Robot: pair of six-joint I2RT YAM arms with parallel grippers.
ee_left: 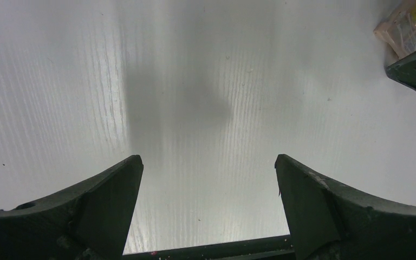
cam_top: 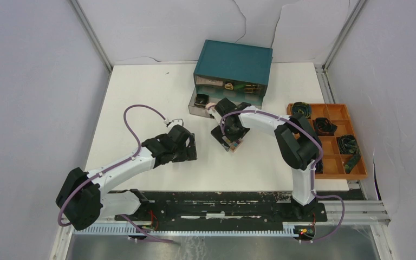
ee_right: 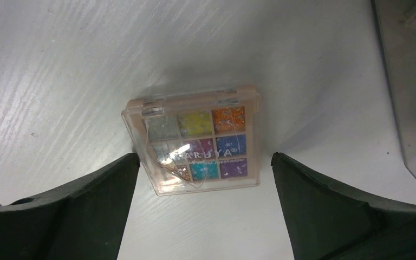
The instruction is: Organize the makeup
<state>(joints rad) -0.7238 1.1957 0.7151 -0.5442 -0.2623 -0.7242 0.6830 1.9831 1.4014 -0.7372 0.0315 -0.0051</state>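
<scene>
A square clear-lidded palette (ee_right: 195, 143) with nine glitter colours lies flat on the white table, its near edge between my right gripper's (ee_right: 204, 158) open fingers, which do not touch it. From above, that palette (cam_top: 234, 144) peeks out under the right gripper (cam_top: 229, 139). My left gripper (ee_left: 208, 160) stands open over bare table, nothing between its fingers; it sits left of the palette (ee_left: 411, 24). A black compact (cam_top: 201, 99) and a pink item (cam_top: 210, 105) lie in the open drawer (cam_top: 190, 110).
The teal drawer box (cam_top: 233, 64) stands at the back centre, its bottom drawer pulled out toward the arms. An orange divided tray (cam_top: 336, 162) with black coiled cables (cam_top: 348, 144) sits at the right. The drawer's grey wall (ee_right: 406, 108) is close to the right gripper.
</scene>
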